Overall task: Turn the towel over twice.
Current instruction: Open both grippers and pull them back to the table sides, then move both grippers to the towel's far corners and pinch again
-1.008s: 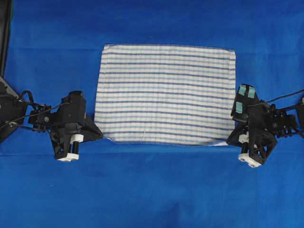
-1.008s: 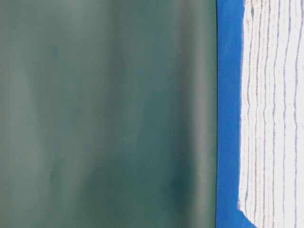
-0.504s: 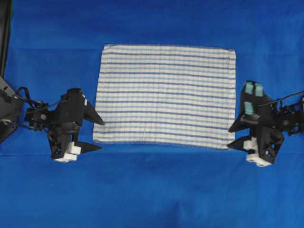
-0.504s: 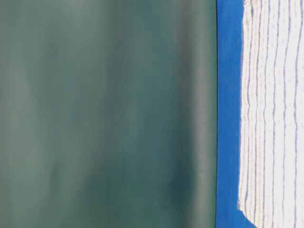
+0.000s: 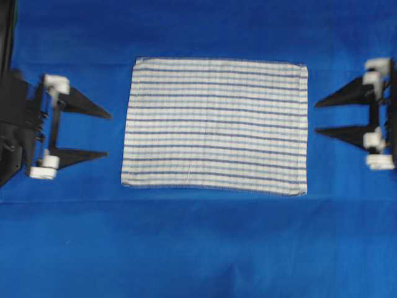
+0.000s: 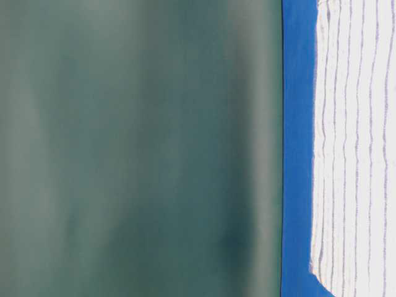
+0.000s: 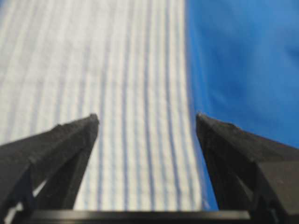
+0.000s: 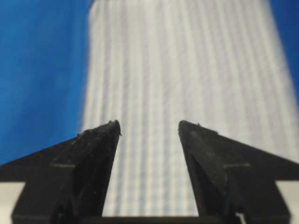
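Observation:
The towel [image 5: 214, 126], white with thin blue stripes, lies flat and spread out in the middle of the blue cloth. Its striped surface also shows in the table-level view [image 6: 356, 148]. My left gripper [image 5: 108, 133] hovers open just off the towel's left edge, nothing between its fingers. My right gripper [image 5: 317, 117] stands open off the towel's right edge, also holding nothing. In the left wrist view the open gripper [image 7: 147, 120] frames the towel [image 7: 117, 93] ahead. The right wrist view shows the towel [image 8: 187, 70] beyond the open gripper [image 8: 148, 125].
A plain blue cloth [image 5: 198, 248] covers the whole table around the towel. A dark green wall [image 6: 136, 148] stands behind the table. A black stand edge [image 5: 5, 37] runs along the far left.
Both grippers let go of the towel's near corners and opened. Both arms then drew back outward and toward the far side, turning to face the towel. The towel now lies flat.

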`<move>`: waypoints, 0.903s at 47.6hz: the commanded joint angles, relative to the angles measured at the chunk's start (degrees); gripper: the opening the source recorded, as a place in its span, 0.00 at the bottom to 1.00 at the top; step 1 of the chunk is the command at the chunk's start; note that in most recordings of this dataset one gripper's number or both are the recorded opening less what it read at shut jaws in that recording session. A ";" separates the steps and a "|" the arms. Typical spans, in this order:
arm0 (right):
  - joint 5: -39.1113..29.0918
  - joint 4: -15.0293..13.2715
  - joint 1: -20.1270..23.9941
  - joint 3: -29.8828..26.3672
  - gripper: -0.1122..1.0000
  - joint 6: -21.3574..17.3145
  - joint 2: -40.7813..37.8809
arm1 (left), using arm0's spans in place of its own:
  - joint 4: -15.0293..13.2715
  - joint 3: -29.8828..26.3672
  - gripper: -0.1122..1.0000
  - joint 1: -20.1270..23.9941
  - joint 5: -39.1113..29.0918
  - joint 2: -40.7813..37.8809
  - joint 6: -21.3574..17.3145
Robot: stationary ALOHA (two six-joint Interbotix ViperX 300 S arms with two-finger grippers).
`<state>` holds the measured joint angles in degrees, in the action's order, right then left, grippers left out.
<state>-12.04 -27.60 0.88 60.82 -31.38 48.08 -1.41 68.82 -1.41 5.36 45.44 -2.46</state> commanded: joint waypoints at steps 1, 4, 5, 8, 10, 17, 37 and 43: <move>1.41 -2.72 -1.76 0.09 0.66 0.09 2.11 | -0.09 1.41 0.82 1.58 0.53 5.27 -0.88; 3.52 -3.87 -3.60 1.58 0.66 0.09 3.60 | -0.09 3.25 0.82 2.72 0.53 8.61 -1.23; 4.31 -3.96 -4.13 2.02 0.66 0.09 3.96 | 0.00 3.87 0.82 3.08 0.53 9.76 -1.23; 6.77 -4.04 -5.89 3.96 0.66 0.09 4.92 | -0.09 5.80 0.82 4.13 0.53 13.27 -1.14; 8.70 -4.04 -6.94 5.36 0.66 0.09 5.63 | 0.00 6.86 0.82 4.48 0.53 15.12 -1.05; 16.08 -3.78 -10.46 10.72 0.66 -0.79 7.03 | -0.09 10.11 0.82 4.83 0.53 19.78 -0.97; 22.15 -1.58 -12.66 13.71 0.66 -1.49 6.59 | -0.09 11.25 0.82 4.83 0.79 20.74 -0.53; 21.97 -1.58 -12.57 13.62 0.66 -1.49 6.59 | -0.09 11.16 0.82 4.92 0.97 20.74 -0.44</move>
<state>9.58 -29.36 -11.69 75.50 -32.78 54.93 -1.41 80.77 3.34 5.54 66.53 -2.90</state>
